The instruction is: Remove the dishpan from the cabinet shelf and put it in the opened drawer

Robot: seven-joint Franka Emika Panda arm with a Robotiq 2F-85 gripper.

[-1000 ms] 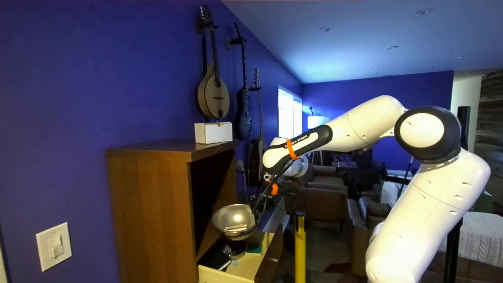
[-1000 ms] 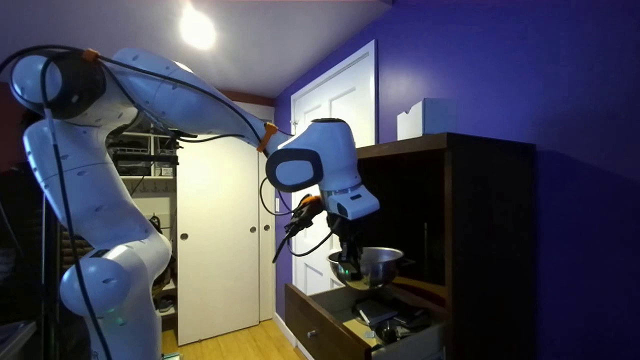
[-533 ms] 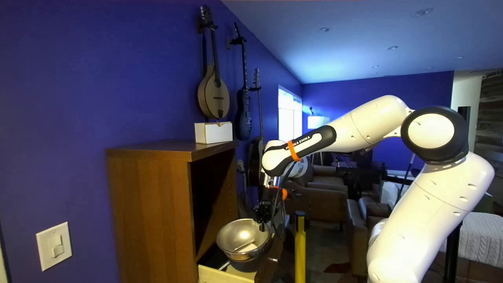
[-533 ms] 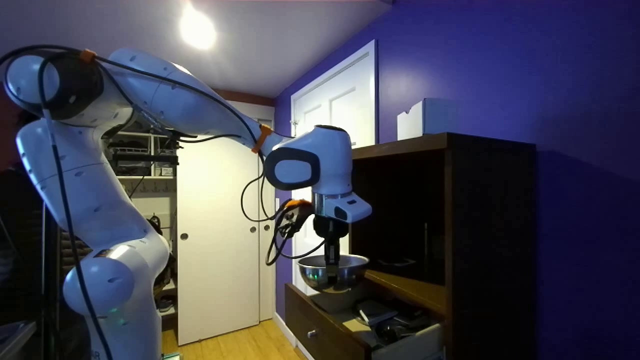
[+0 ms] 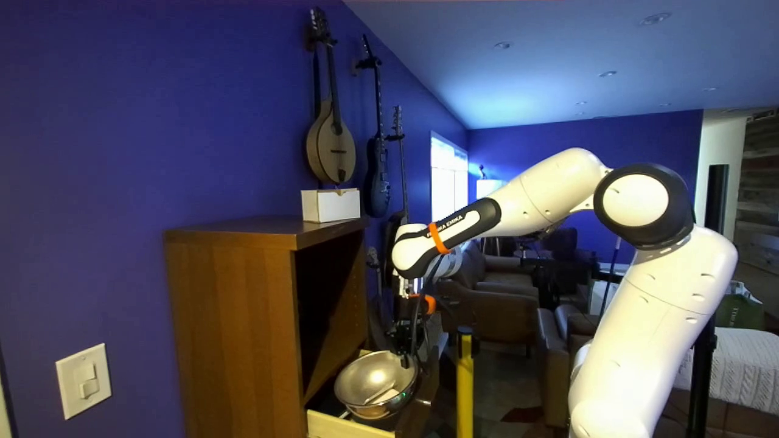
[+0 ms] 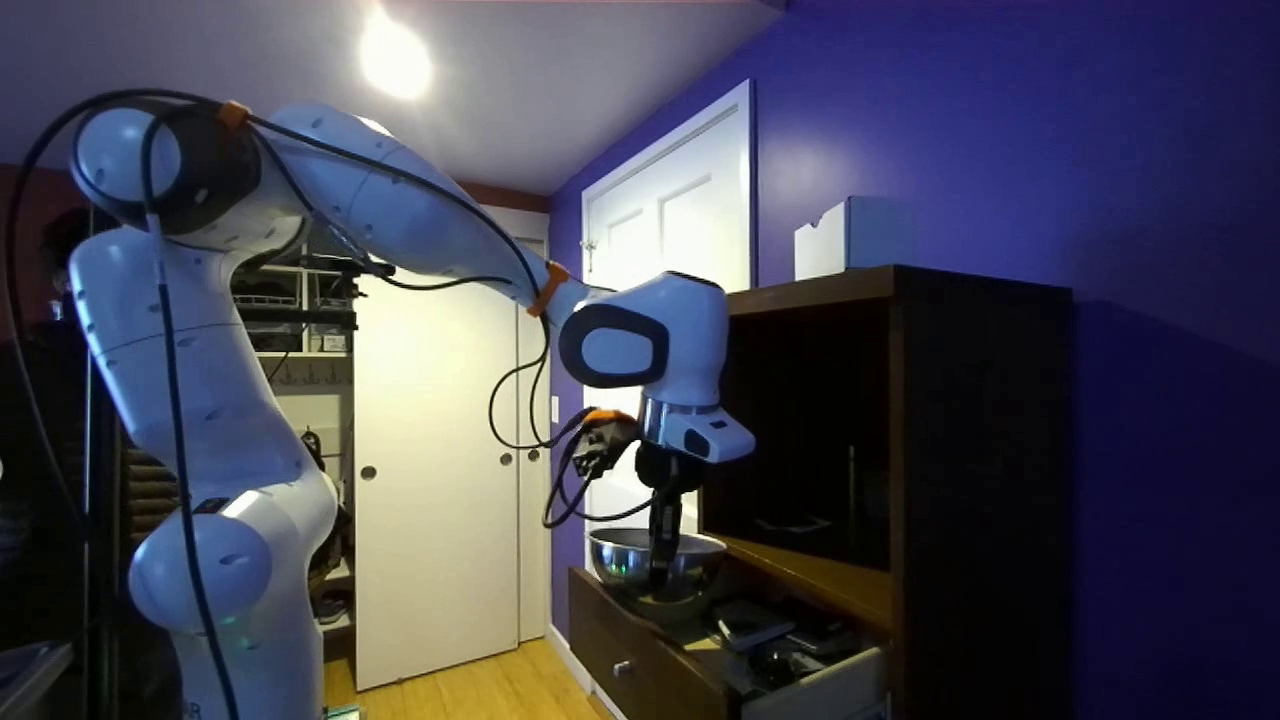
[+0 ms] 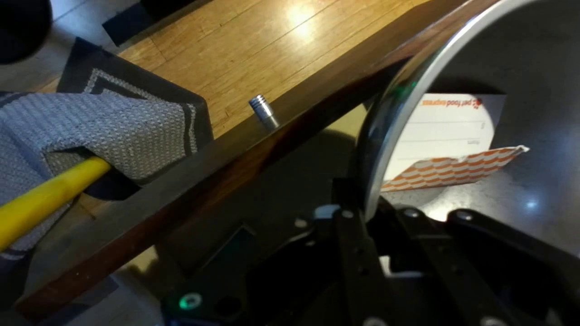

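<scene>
Arm (image 5: 548, 191) arched, claw (image 6: 661, 562) downward, pinching dishpan (image 5: 360, 378) rim

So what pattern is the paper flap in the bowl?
Wavy orange and white stripes; the flap shows best in the wrist view.

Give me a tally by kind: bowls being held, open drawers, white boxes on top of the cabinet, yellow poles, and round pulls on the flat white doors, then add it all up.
Held bowl: 1
Open drawer: 1
White box: 1
Yellow pole: 1
Round pulls: 3
Total: 7
</scene>
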